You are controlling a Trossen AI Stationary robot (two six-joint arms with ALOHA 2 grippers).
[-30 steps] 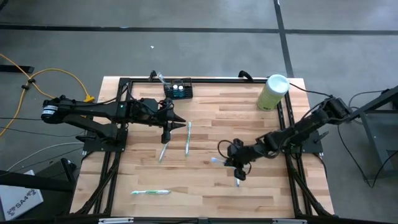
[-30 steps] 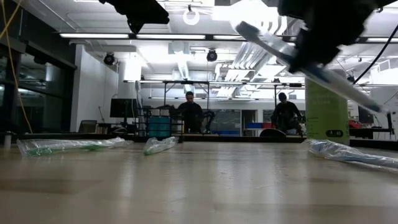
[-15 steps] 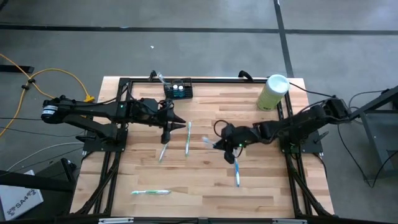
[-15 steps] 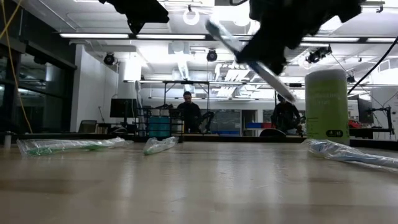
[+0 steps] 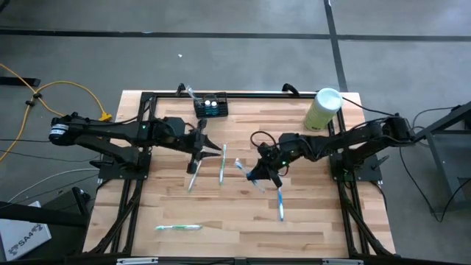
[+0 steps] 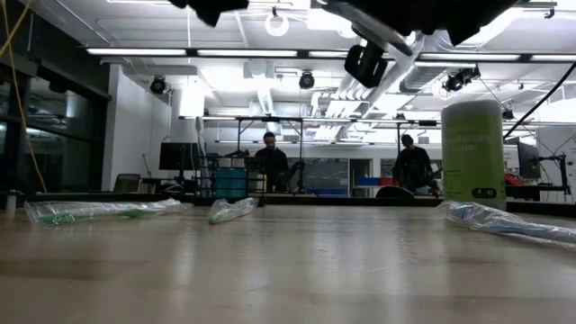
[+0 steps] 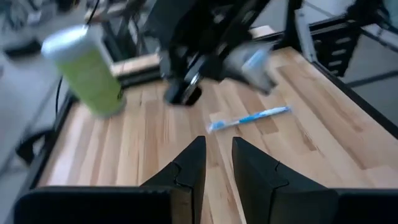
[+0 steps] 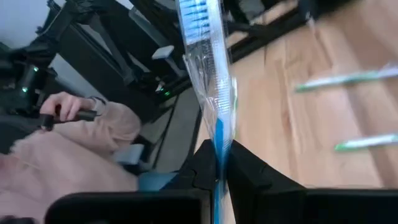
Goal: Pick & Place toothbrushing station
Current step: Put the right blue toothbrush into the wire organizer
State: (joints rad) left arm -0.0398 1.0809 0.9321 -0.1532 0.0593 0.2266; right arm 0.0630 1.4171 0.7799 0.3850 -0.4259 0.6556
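**Wrapped toothbrush pinched upright in the right wrist view**

At the bottom centre of the frame, the right gripper (image 8: 219,177) has its two dark fingers (image 8: 202,171) pressed together on a blue-handled toothbrush in clear wrapper (image 8: 211,87). The brush rises from the fingers to the top edge, its blue-and-white bristle head at upper centre. On the right side lies the pale wooden tabletop (image 8: 292,124), with two green wrapped toothbrushes (image 8: 345,79) lying on it, one at the upper right and one lower, near the right edge. At the left, a person's hand (image 8: 62,107) grips a dark handle, above a pink sleeve (image 8: 93,134). Dark frame bars (image 8: 124,37) cross the upper left.
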